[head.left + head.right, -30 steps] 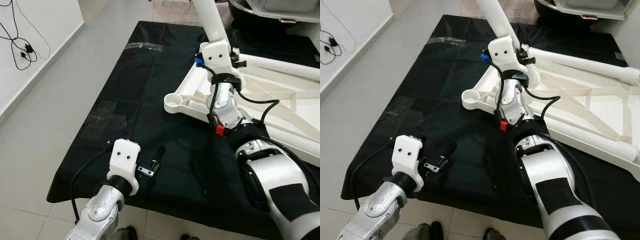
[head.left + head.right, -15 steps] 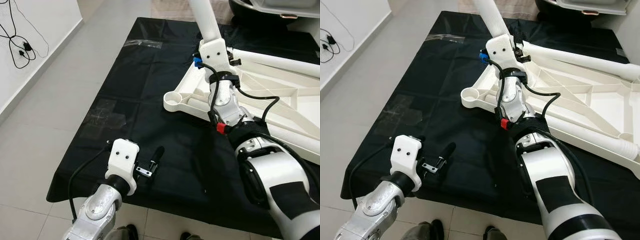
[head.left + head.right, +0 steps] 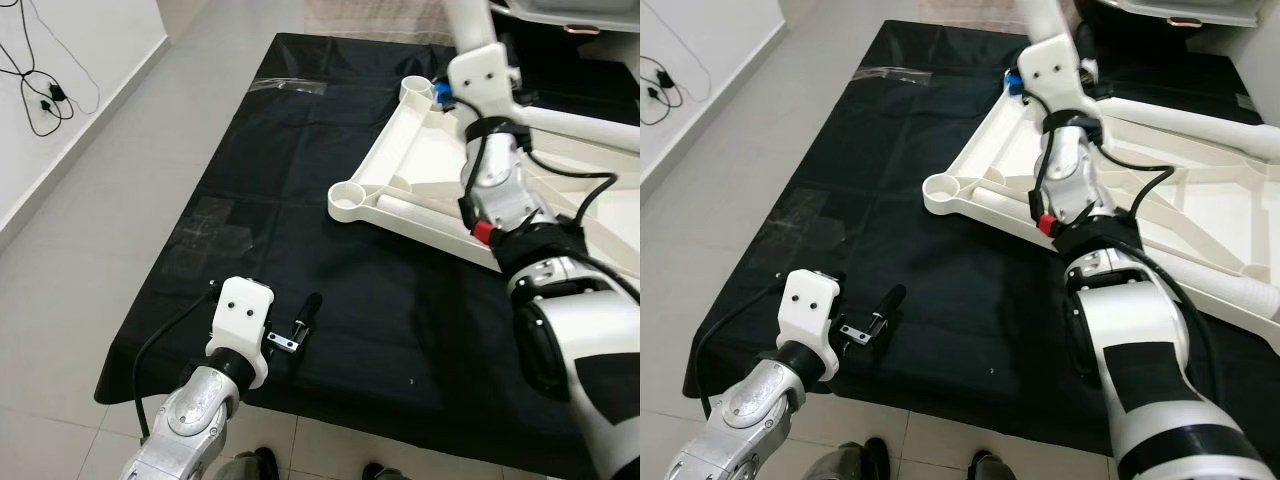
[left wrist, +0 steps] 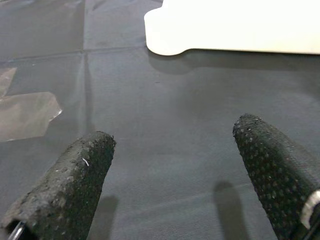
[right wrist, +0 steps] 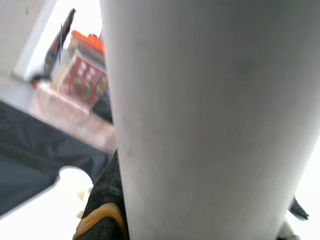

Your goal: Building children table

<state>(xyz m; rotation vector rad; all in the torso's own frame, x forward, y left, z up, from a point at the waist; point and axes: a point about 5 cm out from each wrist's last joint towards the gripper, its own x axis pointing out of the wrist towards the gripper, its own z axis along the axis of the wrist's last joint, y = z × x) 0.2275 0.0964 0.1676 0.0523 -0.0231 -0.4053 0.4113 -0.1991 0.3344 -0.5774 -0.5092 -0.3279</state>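
Hovering low at the left edge, left gripper (image 4: pixel 170 170) sits over the black cloth (image 3: pixel 260 190) with fingers spread apart, nothing between them; a bit of clear plastic film (image 4: pixel 25 112) lies on the cloth nearby.

Centre: white tabletop frame (image 3: pixel 420 170) lies upside down on the cloth, ribs up. Near corner socket (image 3: pixel 347 201) is bare, no leg in it. Far corner socket (image 3: pixel 413 90) looks bare too.

Right: right gripper (image 3: pixel 1065 60) is up at the far side of the frame, fingers wrapped on a white table leg (image 3: pixel 1040 18) that stands roughly upright; right wrist view has the leg (image 5: pixel 210 120) pressed right against the camera. Leg bottom is just beside the far corner socket, can't tell if it is seated. Another leg (image 3: pixel 1185 125) lies flat across the frame further right.

Progress: early-to-mid judging by this — one leg in hand, at least two sockets still open, frame still to be flipped upright.
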